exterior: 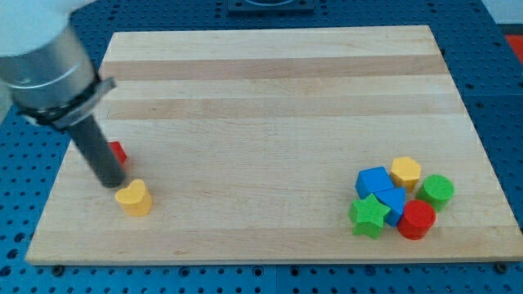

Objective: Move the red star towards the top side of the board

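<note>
Pale wooden board [270, 82] on blue perforated table [24, 212].

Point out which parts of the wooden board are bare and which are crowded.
Bare: the whole stretch from my tip, the red block and yellow heart block at the view's left to the lower-right cluster. Crowded: green star, blue blocks, yellow hexagon, red cylinder, green block.

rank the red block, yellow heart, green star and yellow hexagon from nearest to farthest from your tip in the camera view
From my tip:
1. red block, just above the tip at the view's left, mostly hidden behind the rod.
2. yellow heart, just right of and below the tip. These two are too close to call.
3. green star, left edge of the right-hand cluster.
4. yellow hexagon, farther right, top of the cluster.
</note>
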Available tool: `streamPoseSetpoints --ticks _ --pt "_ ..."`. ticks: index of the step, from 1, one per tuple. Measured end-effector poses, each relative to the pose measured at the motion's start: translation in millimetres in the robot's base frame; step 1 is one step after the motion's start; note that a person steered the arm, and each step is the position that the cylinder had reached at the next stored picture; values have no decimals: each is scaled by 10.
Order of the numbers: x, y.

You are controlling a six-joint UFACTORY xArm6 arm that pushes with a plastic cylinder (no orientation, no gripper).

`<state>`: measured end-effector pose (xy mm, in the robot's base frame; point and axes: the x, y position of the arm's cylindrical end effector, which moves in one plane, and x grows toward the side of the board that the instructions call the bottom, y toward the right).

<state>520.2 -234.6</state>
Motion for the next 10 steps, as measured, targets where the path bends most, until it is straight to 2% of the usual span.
streamPoseSetpoints --ticks 1,2,3,6,10 --pt "102 -286" --pt "0 -272" --pt "-381 7" --pt "-940 405" --pt "-1183 405"
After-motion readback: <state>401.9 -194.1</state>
